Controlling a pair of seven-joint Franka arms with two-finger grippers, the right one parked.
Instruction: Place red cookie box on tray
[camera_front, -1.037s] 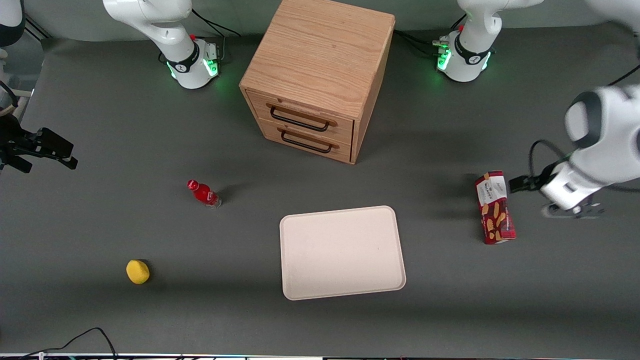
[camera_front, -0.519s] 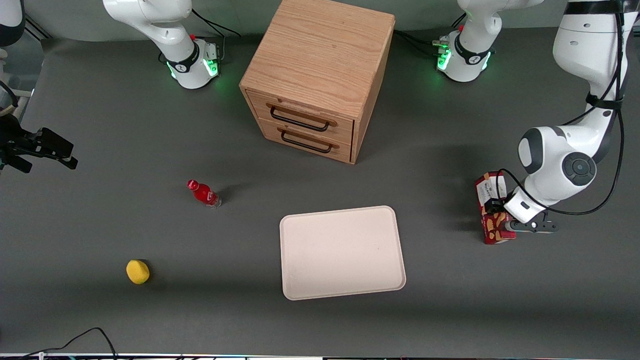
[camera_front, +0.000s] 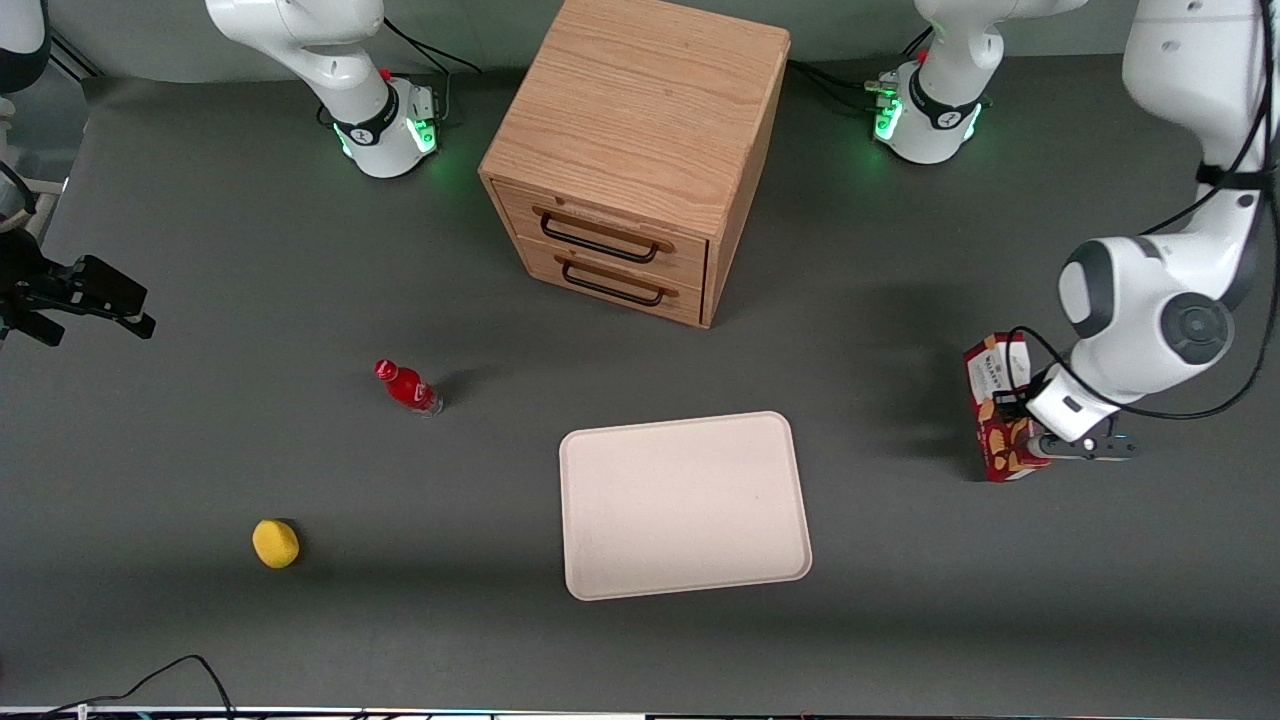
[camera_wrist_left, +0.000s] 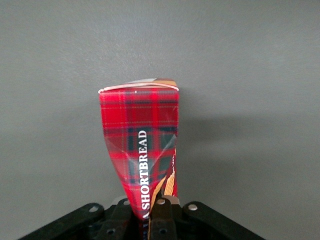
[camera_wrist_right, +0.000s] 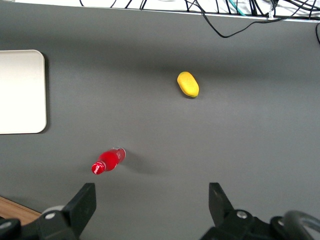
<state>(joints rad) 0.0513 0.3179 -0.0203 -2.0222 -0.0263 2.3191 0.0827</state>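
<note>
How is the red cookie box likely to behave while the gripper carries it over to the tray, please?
The red cookie box is a thin carton and already looks pinched and creased where the gripper clamps it, so it probably yields rather than staying stiff. Held near the middle, its long body may swing or droop. It seems light, and should lie flat on the tray without rolling.

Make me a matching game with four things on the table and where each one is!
Things:
1. dark-red oblong cookie box
2. large cream-white rectangular tray
3. small red bottle
4. small yellow rounded object

Places:
A. lying on the table in front of the wooden two-drawer cabinet
B. nearest the front camera, toward the parked arm's end
C. clamped in the gripper, toward the working arm's end
D. farther from the front camera than the yellow object, standing upright

Pairs: 1-C, 2-A, 3-D, 4-B
</note>
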